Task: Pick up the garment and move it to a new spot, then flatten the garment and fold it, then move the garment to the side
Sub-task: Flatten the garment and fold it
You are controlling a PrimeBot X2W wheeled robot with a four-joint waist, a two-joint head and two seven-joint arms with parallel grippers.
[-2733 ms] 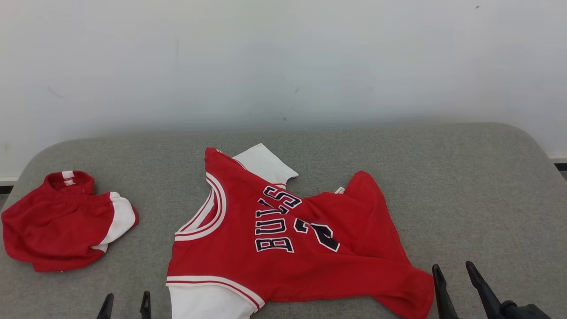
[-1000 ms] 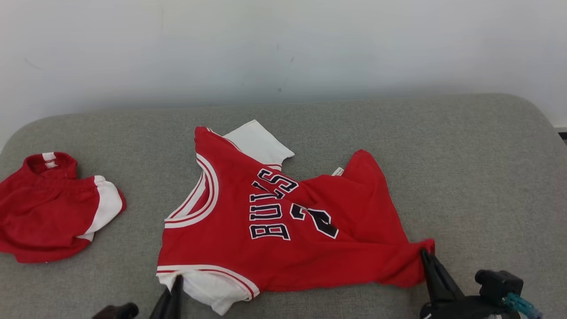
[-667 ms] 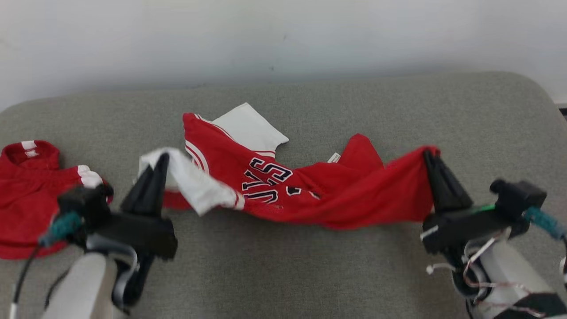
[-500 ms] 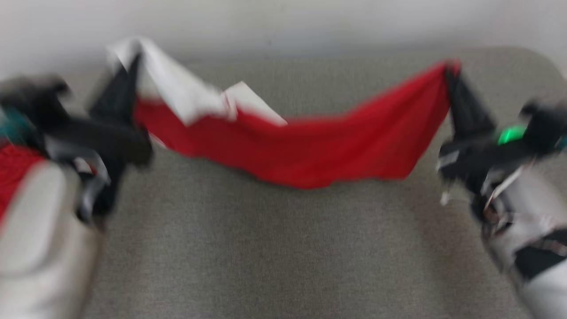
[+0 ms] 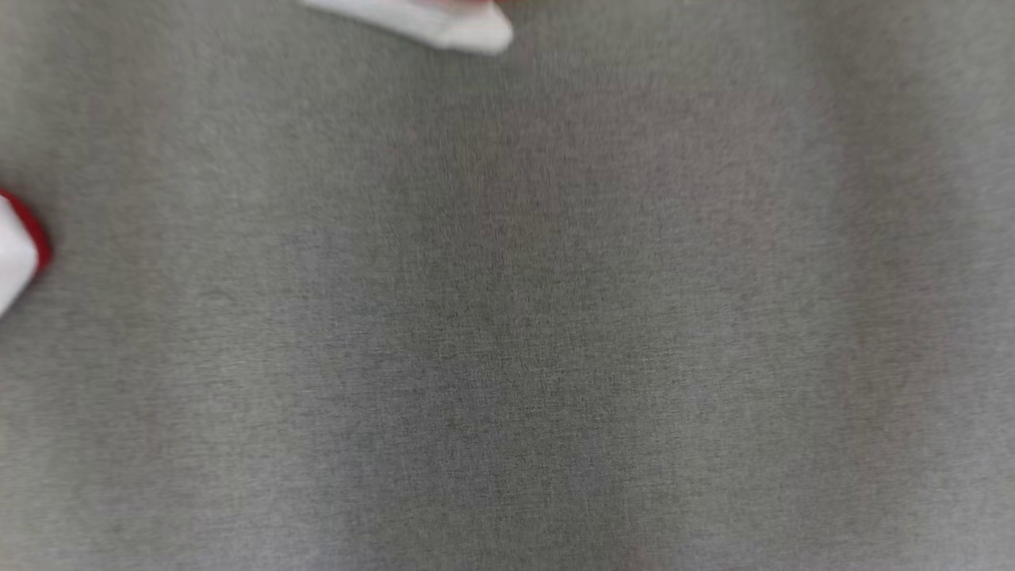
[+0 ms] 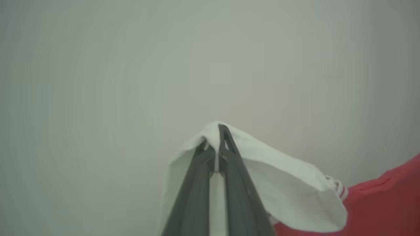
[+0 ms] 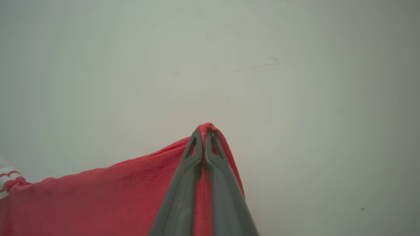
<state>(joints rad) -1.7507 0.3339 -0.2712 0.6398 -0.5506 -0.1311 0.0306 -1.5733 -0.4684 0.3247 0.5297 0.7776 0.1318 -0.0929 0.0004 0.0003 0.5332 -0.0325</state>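
Red garment (image 7: 98, 196), clamped by left pincer (image 6: 215, 137), right pincer (image 7: 203, 131)

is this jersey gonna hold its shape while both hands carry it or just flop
Probably floppy: the jersey sags away from the right hand, and its white sleeve drapes over the left hand. Likely light, since thin pinches at two corners seem to carry it. It should hang and swing rather than keep its shape.

Garment (image 5: 444, 24) blurred, cut off — top edge
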